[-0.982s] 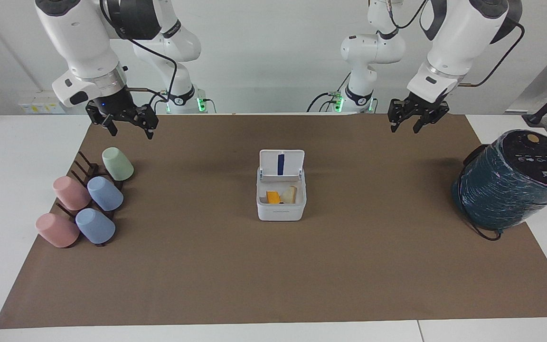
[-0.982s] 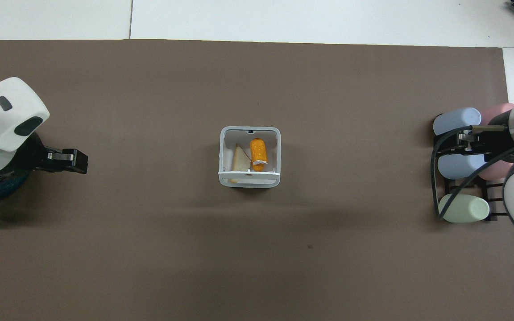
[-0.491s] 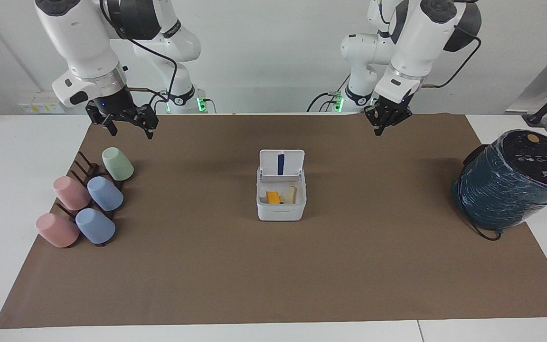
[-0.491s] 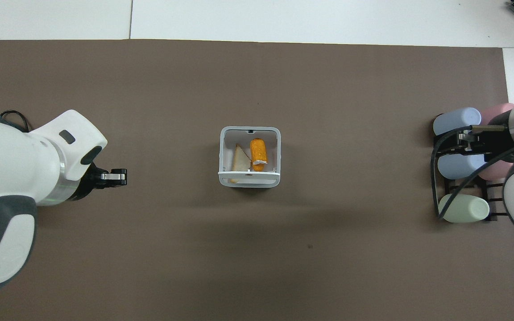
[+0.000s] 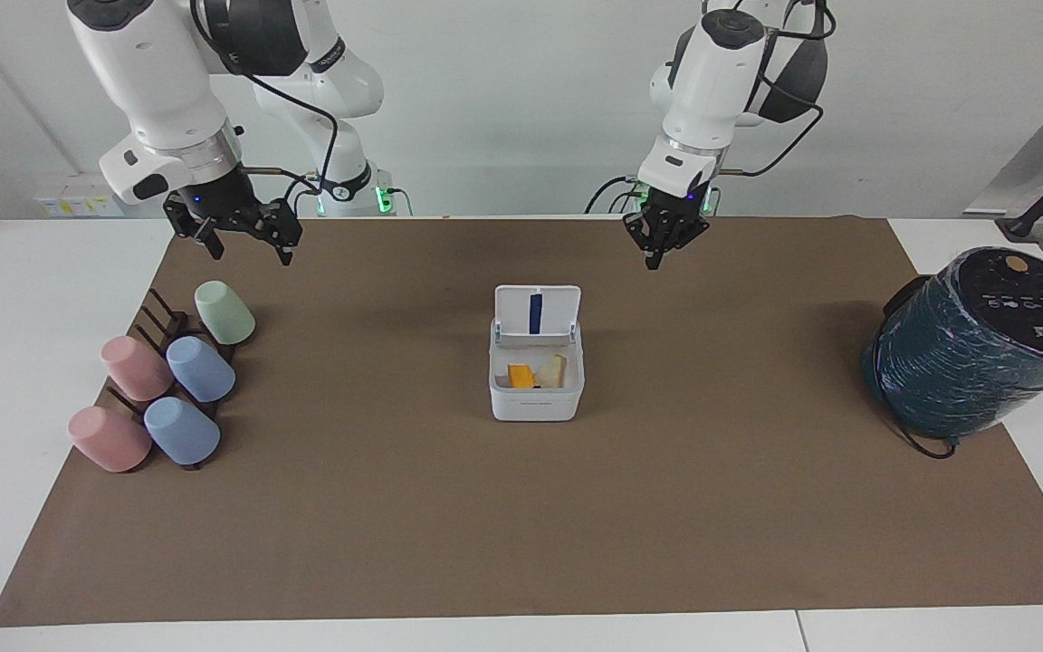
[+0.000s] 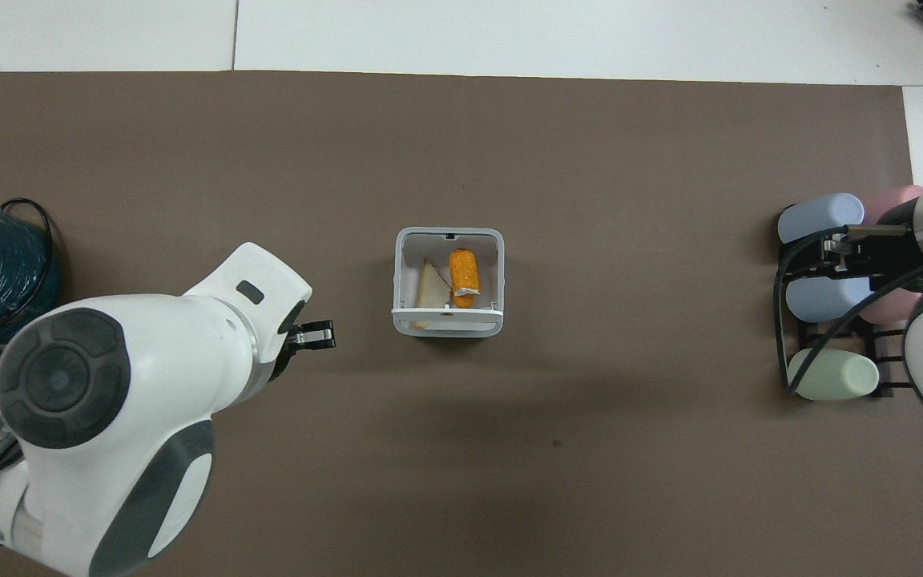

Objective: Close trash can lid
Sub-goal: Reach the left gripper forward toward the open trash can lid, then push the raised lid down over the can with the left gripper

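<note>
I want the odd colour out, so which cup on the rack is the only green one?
The pale green cup, alone at the rack's end nearest the robots; the others are two pink and two blue.

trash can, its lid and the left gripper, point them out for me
trash can (image 5: 535, 405): facing view, on its front wall.
lid (image 5: 537, 313): facing view, on its raised inner face.
left gripper (image 5: 664, 254): facing view, between its fingertips.

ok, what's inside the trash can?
Inside the trash can: an orange piece and a pale wedge. The raised lid hides nothing; whatever's under them is unseen.
</note>
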Action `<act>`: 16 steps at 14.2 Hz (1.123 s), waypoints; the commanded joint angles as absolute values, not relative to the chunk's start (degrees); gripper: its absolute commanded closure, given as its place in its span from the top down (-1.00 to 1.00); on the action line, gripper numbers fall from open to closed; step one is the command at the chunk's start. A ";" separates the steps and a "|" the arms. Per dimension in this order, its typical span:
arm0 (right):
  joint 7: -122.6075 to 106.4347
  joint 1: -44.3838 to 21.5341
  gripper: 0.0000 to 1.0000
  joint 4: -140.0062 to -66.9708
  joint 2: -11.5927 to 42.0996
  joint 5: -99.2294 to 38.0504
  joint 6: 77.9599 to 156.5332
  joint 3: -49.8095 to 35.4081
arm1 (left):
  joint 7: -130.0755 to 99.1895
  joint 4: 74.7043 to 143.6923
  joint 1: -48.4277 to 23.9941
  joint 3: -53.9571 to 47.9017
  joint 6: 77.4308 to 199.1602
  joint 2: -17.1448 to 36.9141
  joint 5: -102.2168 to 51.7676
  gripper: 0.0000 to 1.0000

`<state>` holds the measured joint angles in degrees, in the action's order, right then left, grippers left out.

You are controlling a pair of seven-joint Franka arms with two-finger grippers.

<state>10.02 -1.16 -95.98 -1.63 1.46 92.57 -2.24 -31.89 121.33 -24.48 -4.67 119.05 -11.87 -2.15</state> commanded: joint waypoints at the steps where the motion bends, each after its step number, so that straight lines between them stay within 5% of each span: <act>1: 8.79 -1.05 1.00 -96.59 -2.20 1.05 92.29 -2.02 | -36.73 124.80 -28.90 -3.78 124.09 -11.61 -1.93 -1.00; 7: 8.79 -0.97 1.00 -96.59 -2.20 1.05 92.29 -2.02 | -45.78 124.80 -35.94 -3.78 134.79 -5.02 -1.93 -1.00; 16: 8.79 -0.97 1.00 -96.59 -2.20 1.05 92.29 -2.02 | -48.69 120.07 -33.05 -3.60 151.25 2.27 -1.93 -1.00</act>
